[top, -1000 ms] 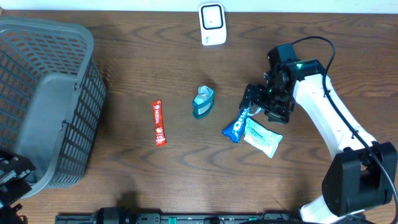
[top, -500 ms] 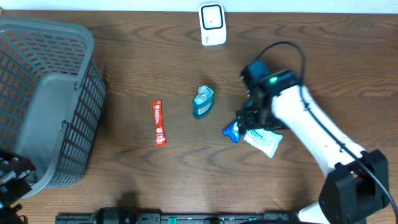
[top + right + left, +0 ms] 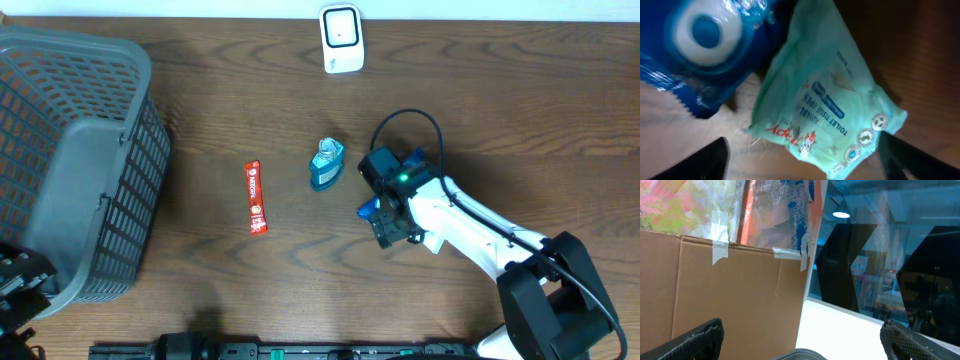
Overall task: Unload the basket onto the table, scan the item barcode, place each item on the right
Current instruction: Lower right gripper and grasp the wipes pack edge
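Note:
A pale teal tissue pack [image 3: 825,105] lies on the wooden table beside a blue snack pack [image 3: 705,45]. My right gripper [image 3: 805,162] hovers close over the tissue pack, open, one dark fingertip [image 3: 715,160] on either side of its lower end. From overhead the right gripper [image 3: 395,225] covers the tissue pack, and only the two ends of the blue snack pack [image 3: 368,209] show. The white barcode scanner [image 3: 342,38] stands at the table's far edge. My left gripper [image 3: 800,345] is open and empty, facing cardboard and a window.
A small teal bottle [image 3: 326,165] and a red stick pack [image 3: 256,197] lie left of the right arm. A large grey basket [image 3: 75,160] fills the left side. The left arm [image 3: 20,290] sits at the near left corner beside the basket.
The right arm has swung toward the near edge from beside the two packs and come down over them. Its fingers have narrowed slightly. The left arm has not moved.

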Controlling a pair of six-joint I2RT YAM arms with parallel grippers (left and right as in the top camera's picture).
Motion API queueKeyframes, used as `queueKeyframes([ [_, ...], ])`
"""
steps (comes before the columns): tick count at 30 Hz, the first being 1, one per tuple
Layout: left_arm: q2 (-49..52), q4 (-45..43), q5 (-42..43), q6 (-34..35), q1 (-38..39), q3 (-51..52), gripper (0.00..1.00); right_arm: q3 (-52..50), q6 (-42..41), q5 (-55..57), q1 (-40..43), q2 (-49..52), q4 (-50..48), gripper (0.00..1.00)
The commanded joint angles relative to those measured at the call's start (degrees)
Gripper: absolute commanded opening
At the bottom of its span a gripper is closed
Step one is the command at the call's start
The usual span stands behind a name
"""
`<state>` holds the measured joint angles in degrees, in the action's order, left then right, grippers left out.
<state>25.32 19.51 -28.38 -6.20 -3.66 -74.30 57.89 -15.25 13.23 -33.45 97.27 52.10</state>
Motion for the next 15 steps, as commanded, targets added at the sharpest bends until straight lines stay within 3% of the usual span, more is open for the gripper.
queueKeyframes([
  [1, -0.5, -0.3, 0.5, 0.1, -0.3, -0.2, 1.00, -3.2, 2.5, 1.9, -0.3, -0.7, -1.9, 0.79],
  [5, -0.5, -0.3, 0.5, 0.1, -0.3, -0.2, 1.00, -7.2, 5.8, 2.0, -0.3, -0.7, -6.6, 0.75],
  [11, -0.5, -0.3, 0.5, 0.1, -0.3, -0.2, 1.00, -12.6, 6.8, 9.3, -0.3, -0.7, -14.1, 0.60],
  [13, -0.5, -0.3, 0.5, 0.1, -0.3, -0.2, 1.00, -13.3, 6.8, 12.3, -0.3, -0.7, -15.2, 0.50],
  [15, -0.5, -0.3, 0.5, 0.1, -0.3, -0.2, 1.00, -13.3, 6.8, 14.0, -0.3, -0.7, -15.5, 0.27],
])
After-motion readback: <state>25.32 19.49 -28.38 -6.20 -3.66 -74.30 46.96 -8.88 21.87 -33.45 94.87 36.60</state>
